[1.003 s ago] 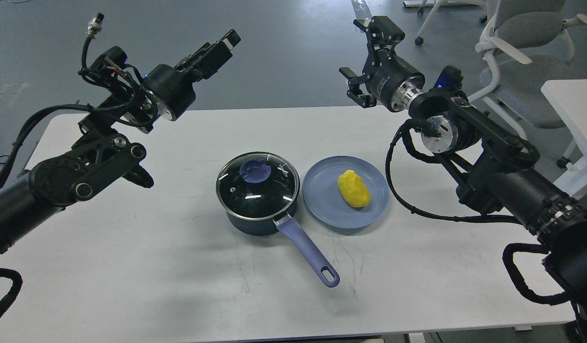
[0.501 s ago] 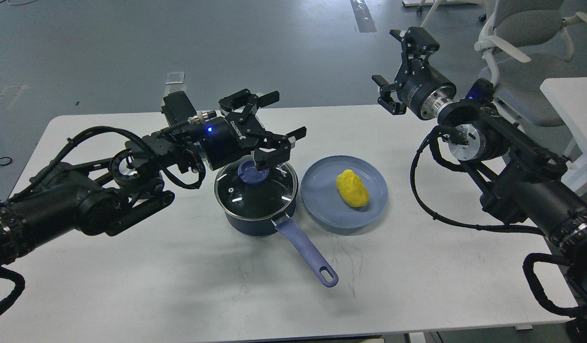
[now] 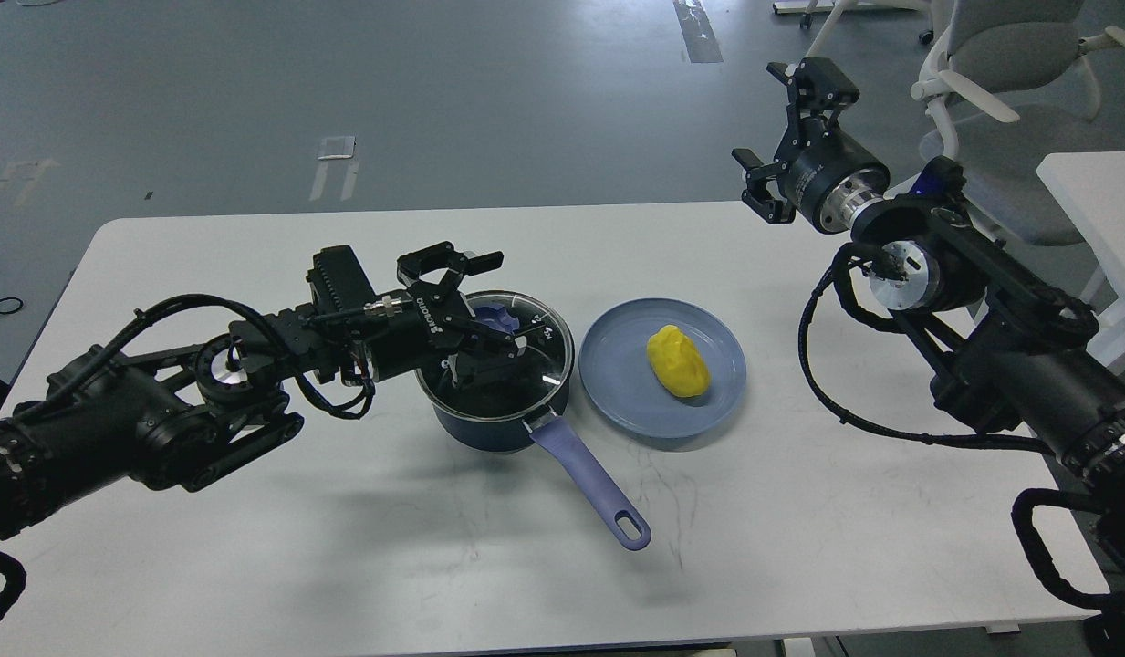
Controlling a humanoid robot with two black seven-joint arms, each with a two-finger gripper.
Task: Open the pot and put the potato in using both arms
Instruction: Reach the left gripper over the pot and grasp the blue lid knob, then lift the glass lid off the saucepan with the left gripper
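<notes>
One saucepan [image 3: 494, 401] is seen near the middle of the white table [image 3: 252, 547], its body dark blue and round, its long lavender handle [image 3: 589, 484] smooth, flat and pierced by a hanging slot at the free end, which points toward the near right. The pan is covered by one glass lid [image 3: 526, 360], transparent and domed, bound by a thin metal rim and topped by a lavender knob [image 3: 498, 319] with a scalloped outline. Just to the right of the pan, one round blue plate [image 3: 617, 392] with a shallow raised rim is set, and on it one potato [image 3: 678, 361] is laid: bright yellow, oval, slightly lumpy and matte, resting a little right of the plate's centre. Two black arms are counted. The left gripper [image 3: 484, 306] is lowered over the lid at the knob, its fingers spread wide, one finger [image 3: 471, 262] raised behind the lid and the other lying low across the glass; whether the knob is touched cannot be told. The right gripper [image 3: 790, 128] is held high beyond the table's far right edge, well apart from the plate, its fingers parted wide and holding nothing. The tabletop is smooth, with faint dark scuffs in front of the handle.
</notes>
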